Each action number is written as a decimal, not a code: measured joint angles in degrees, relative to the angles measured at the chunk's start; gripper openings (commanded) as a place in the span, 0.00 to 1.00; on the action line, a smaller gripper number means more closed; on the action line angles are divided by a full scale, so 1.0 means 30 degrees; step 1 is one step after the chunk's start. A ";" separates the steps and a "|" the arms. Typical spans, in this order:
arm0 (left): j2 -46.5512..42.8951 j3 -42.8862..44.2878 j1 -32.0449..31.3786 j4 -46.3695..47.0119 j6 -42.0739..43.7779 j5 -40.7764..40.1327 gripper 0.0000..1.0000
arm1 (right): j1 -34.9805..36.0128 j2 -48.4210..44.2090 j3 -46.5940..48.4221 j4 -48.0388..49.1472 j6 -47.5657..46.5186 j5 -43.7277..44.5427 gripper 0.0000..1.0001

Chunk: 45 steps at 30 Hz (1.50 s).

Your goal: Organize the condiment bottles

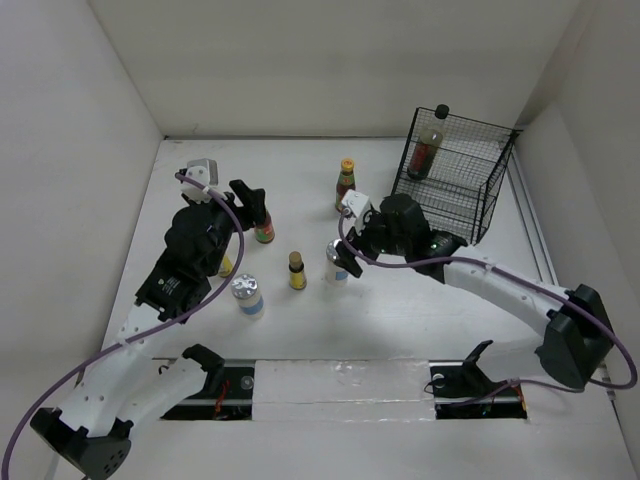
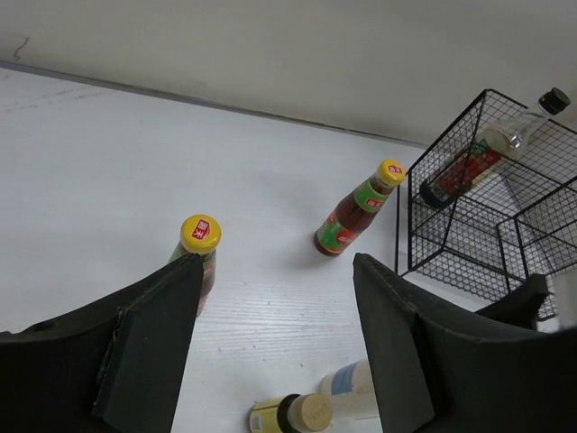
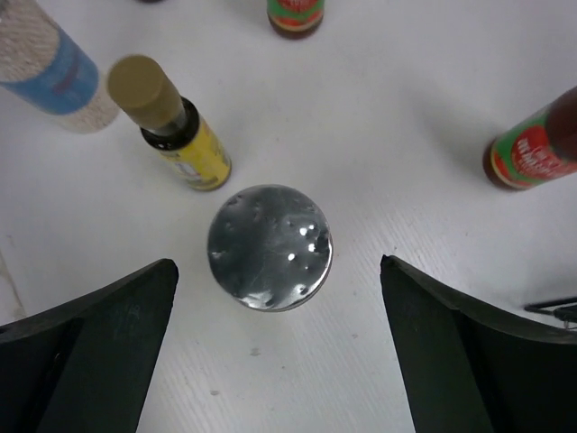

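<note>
In the basket (image 1: 462,216), black-capped bottle (image 1: 428,148) aslant.

From above, the left arm (image 1: 190,255) is hiding most of a yellow bottle (image 1: 226,267), and the right gripper (image 1: 340,258) is covering part of a shaker (image 1: 334,275). In the right wrist view, the edges are cutting off a second shaker (image 3: 45,59), a red bottle (image 3: 295,11) and a second red bottle (image 3: 532,149).

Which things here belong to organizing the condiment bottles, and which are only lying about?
Job: near red-sauce bottle; far red-sauce bottle; yellow-labelled bottle; half-hidden yellow bottle; left shaker; right shaker; black-capped bottle; wire basket.
Other: purple cable.
</note>
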 measured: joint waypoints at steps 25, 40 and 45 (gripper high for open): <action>-0.0168 0.0000 0.0000 0.0007 0.0000 0.0714 0.63 | -0.1617 -0.3585 0.0619 0.1319 0.0998 0.3927 0.52; -0.0321 -0.0102 0.0000 0.0007 0.0000 0.0780 0.63 | -1.3580 -0.0408 0.6470 0.3665 0.1625 0.4787 0.46; -0.0291 -0.0102 0.0000 0.0007 0.0000 0.0780 0.63 | -1.5431 0.2200 0.8262 0.3461 0.2076 0.3177 0.46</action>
